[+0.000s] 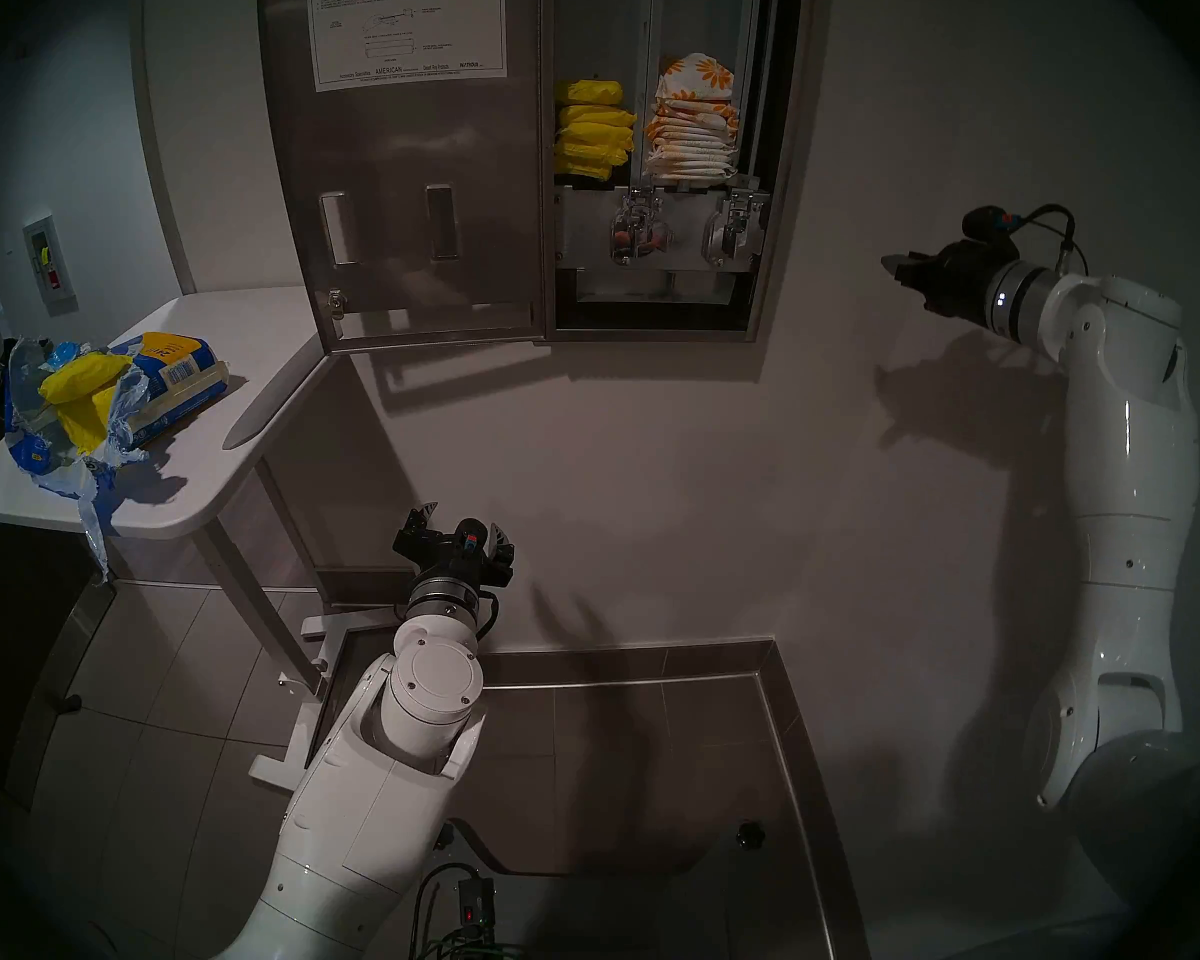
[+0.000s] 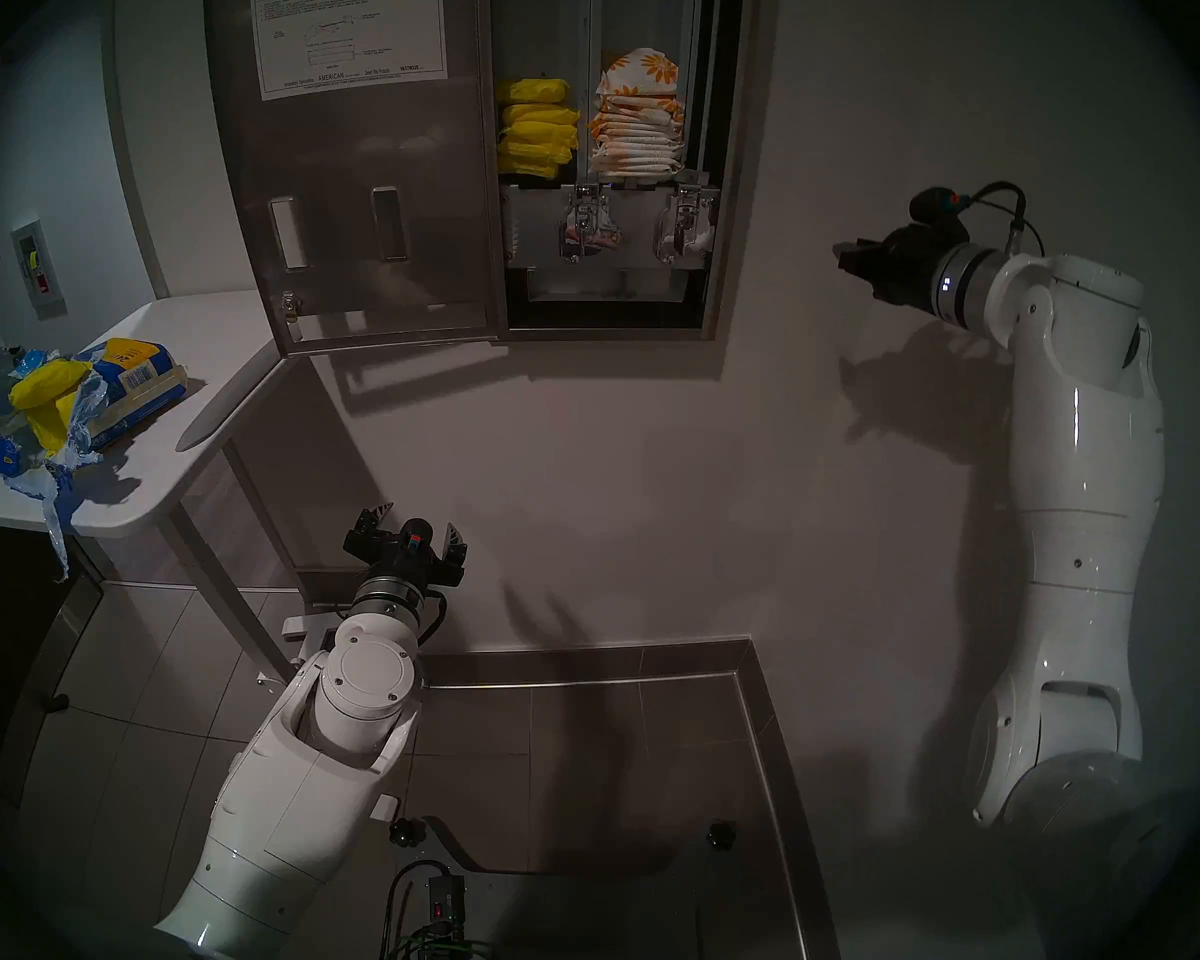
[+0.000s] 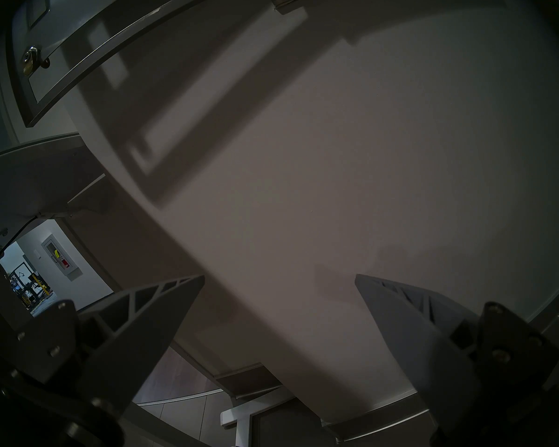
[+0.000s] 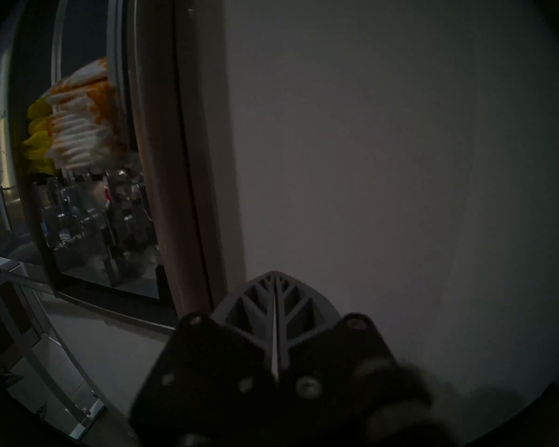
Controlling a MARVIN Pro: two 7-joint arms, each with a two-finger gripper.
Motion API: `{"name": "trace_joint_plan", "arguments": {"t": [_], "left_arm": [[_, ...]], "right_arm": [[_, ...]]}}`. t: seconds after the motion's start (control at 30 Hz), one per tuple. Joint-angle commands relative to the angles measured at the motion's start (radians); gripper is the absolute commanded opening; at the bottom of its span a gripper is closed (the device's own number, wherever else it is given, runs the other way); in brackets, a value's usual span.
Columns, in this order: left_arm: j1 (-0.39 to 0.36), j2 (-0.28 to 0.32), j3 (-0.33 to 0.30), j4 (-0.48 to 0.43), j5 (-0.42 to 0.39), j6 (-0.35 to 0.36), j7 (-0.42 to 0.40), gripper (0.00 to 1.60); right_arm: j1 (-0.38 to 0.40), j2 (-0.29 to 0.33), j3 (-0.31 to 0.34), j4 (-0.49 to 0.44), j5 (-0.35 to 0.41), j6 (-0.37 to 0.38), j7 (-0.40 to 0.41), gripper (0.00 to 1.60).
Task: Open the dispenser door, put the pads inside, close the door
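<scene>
- Right pincer (image 1: 891, 267): fingers together, empty, right of the open cabinet.
- Left pincer (image 1: 460, 522): fingers apart, empty, below the dispenser door (image 1: 417, 176).
- Pads (image 1: 592, 131) stacked inside; more on the desk (image 1: 188, 494).
- Next, likely: swing the door closed.

Door (image 1: 417, 196) swung fully open to left, cabinet front unblocked. Left column: yellow pads (image 1: 592, 129) stacked partway, free room above. Right column: flowered packets (image 1: 693, 117) stacked higher, less room. Lever mechanisms (image 1: 680, 235) block lower section. Bare wall (image 1: 652, 487) below & right: open passage.
</scene>
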Motion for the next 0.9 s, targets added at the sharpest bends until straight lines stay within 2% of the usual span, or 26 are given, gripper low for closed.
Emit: {"name": "trace_joint_plan", "arguments": {"t": [0.0,0.33,0.87], "left_arm": [[-0.025,0.000,-0.003,-0.035,0.002,-0.008,0.001,1.60],[-0.025,0.000,-0.002,-0.036,0.002,-0.008,0.001,1.60],[-0.025,0.001,-0.002,-0.036,0.001,-0.008,0.001,1.60]], "right_arm": [[-0.105,-0.041,0.058,-0.074,0.018,-0.008,-0.005,0.00],[-0.221,-0.070,0.091,-0.113,0.057,-0.002,0.041,0.00],[-0.282,-0.108,0.089,-0.127,0.069,0.017,0.051,0.00]]}}
